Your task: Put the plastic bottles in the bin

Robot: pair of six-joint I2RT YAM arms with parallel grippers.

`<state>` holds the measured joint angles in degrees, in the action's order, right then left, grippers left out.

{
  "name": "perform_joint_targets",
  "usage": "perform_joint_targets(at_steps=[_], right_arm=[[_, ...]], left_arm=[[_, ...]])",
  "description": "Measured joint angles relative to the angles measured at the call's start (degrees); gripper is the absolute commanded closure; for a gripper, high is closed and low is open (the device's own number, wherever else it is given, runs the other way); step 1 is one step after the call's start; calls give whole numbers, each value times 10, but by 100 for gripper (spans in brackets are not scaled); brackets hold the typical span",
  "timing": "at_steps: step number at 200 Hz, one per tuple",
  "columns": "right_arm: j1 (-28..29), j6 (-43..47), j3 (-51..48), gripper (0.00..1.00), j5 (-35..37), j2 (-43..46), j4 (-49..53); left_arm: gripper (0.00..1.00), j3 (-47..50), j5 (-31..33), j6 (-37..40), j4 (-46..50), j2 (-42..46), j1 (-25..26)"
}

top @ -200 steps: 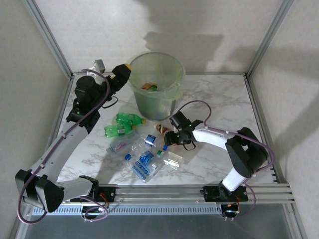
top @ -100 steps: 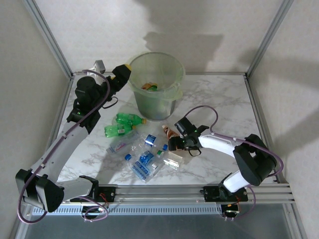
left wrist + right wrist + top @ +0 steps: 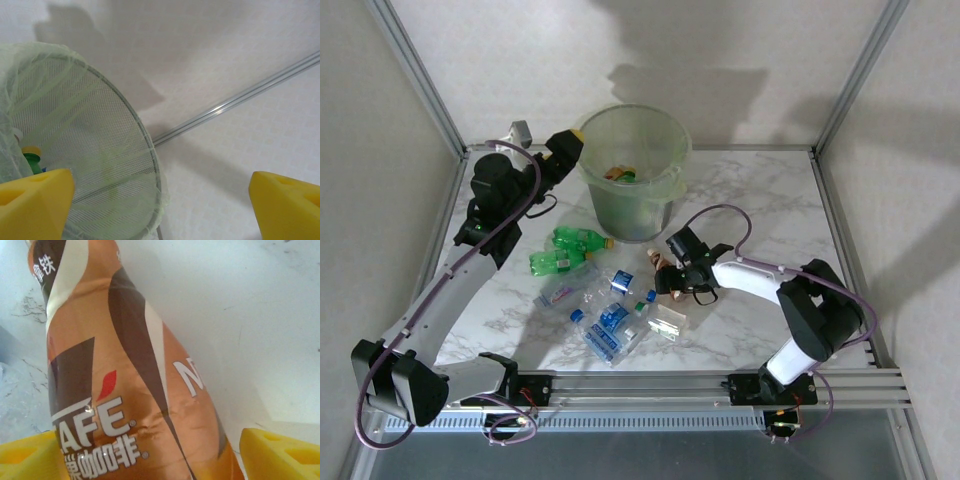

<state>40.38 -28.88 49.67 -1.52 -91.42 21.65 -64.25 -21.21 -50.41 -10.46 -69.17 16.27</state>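
top: high, looking down | wrists: close-up, bin [image 3: 620,205] shared with left

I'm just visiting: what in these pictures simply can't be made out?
- Top view: the bottles inside the bin are too small to count.
- Left wrist view: a green bottle in the bin is mostly hidden by a yellow fingertip.
- Right wrist view: the coffee bottle is cut off by the edges; whether the right gripper presses it is unclear.
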Motion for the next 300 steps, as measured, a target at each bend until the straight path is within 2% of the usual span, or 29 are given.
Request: perform_joint_targets(at_steps=[61,152,197,230,255,300], right_arm=[[0,-3,-10,35,1,14,0],[0,-3,-7,39,-1,117,12],[26,6,45,41,-16,154,29],[50,17,108,41,-28,179,42],[57,28,160,41,-32,196,46],[58,43,212,41,-33,216,43]], left_arm=[[11,0,0,-4,0,-7,0],[11,-9,-5,-6,2,-10,0],[10,-52,-44,6,17,-35,0],[7,-120,-86,48,82,-77,13],[0,-158,-113,78,122,-96,29],[7,-174,-157,100,155,-102,38]])
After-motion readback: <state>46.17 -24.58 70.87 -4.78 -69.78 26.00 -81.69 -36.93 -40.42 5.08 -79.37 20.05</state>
